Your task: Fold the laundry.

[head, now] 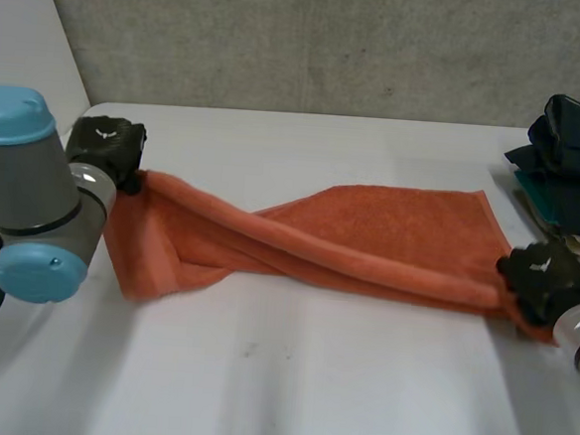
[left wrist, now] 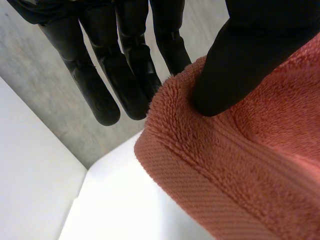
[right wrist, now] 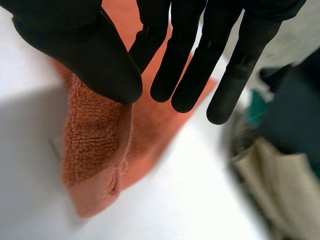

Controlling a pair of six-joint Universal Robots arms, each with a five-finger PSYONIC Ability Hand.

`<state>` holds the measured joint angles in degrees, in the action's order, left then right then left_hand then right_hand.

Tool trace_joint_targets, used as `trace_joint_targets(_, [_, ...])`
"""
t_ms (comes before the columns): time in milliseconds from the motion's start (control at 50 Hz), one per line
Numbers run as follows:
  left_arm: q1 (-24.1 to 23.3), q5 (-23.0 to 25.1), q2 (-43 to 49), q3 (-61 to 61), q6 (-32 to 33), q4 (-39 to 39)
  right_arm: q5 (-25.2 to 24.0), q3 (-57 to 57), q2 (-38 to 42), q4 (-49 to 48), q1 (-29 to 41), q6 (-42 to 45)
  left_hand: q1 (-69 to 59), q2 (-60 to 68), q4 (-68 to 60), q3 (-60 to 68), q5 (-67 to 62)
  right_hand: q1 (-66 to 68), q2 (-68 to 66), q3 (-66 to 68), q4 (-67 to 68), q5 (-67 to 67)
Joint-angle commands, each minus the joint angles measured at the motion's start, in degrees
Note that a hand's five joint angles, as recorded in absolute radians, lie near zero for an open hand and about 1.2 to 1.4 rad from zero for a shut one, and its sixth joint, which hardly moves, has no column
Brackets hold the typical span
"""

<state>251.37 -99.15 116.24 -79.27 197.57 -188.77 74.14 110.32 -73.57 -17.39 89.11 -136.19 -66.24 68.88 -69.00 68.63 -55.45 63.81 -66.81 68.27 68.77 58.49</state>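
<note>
**Towel (head: 388, 234) strung between two pinches**

We find the orange towel lying across the white table (head: 289, 377). One long edge is drawn up into a taut ridge that runs from the left hand (head: 106, 148) to the right hand (head: 544, 280). Under the left hand the cloth slumps in a loose doubled flap. Towards the right hand it spreads flat on the far side of the ridge.

In the left wrist view the thumb (left wrist: 235, 65) presses into the pile just inside the hemmed edge while only the nearest one or two of the straight fingers (left wrist: 125, 75) pass behind the cloth. We read that hand as pinching the towel at its end. In the right wrist view the thumb (right wrist: 85, 55) bears on the towel's corner with the nearest finger tucked behind it, and the other fingers reach straight out past the cloth. We judge that a pinch too, but a shallow one.

Three things worry us from here:
- **Slipping corner:** the right hand's hold sits close to the tip of the corner, so any further pull along the ridge could draw the cloth out from under the thumb.
- **Crooked fold:** the towel twists between the hands, and laid down as it is, the edges would not meet.
- **Nearby clothes:** a pile of dark clothes (head: 573, 158) lies just beside the right hand, and a swing outward could catch it.
</note>
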Motion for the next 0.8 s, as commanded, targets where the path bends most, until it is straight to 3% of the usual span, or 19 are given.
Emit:
trace_joint_targets(20, [-1.4, 0.4, -10.8, -5.5, -3.0, 1.1, 0.0, -5.0, -11.5, 9.1, 0.1, -0.3, -13.8, 11.1, -11.0, 11.4, -14.5, 16.2, -13.2, 11.7, 11.2, 11.5])
trace_joint_targets(140, [-1.6, 3.3, -16.5, -8.8, -3.2, 1.7, -1.5, -12.8, -16.5, 20.6, 0.0, -0.5, -13.8, 11.1, -11.0, 11.4, -14.5, 16.2, -13.2, 11.7, 11.2, 11.5])
trace_joint_targets(240, [-1.9, 4.7, -16.2, -10.4, -2.8, 2.5, -1.3, -15.3, -14.3, 25.6, 0.5, 0.4, -13.8, 11.1, -11.0, 11.4, -14.5, 16.2, -13.2, 11.7, 11.2, 11.5])
trace_joint_targets(400, [-1.4, 4.3, -6.8, -8.5, -2.6, 2.0, -0.1, -20.8, 1.7, 27.1, 0.9, 1.3, -13.8, 11.1, -11.0, 11.4, -14.5, 16.2, -13.2, 11.7, 11.2, 11.5])
trace_joint_targets(480, [-1.3, 4.0, 0.2, -3.5, -2.8, 1.9, 5.5, -26.8, 11.1, 27.0, 2.3, 1.2, -13.8, 11.1, -11.0, 11.4, -14.5, 16.2, -13.2, 11.7, 11.2, 11.5])
trace_joint_targets(600, [-1.1, 3.5, 4.7, 0.2, -2.9, 2.1, 8.6, -29.6, 14.1, 26.8, 3.6, 1.1, -13.8, 11.1, -11.0, 11.4, -14.5, 16.2, -13.2, 11.7, 11.2, 11.5])
trace_joint_targets(680, [-1.4, 3.3, 4.7, 0.2, -3.0, 2.2, 8.9, -29.5, 13.4, 27.5, 3.5, 0.3, -13.8, 11.1, -11.0, 11.4, -14.5, -9.3, 12.3, -13.7, -14.2, -13.9])
trace_joint_targets(700, [-1.4, 3.3, 4.7, 0.1, -3.0, 2.2, 8.9, -29.4, 12.9, 27.9, 3.7, 0.1, -13.8, 11.1, -11.0, 11.4, -14.5, -22.8, 25.8, -27.3, -27.8, -27.5])
trace_joint_targets(800, [-2.1, 3.3, 4.3, -0.5, -3.0, 2.3, 8.9, -29.1, 11.1, 31.5, 3.7, 0.6, -13.8, 11.1, -11.0, 11.4, -14.5, -32.4, 35.4, -36.8, -37.3, -37.0])
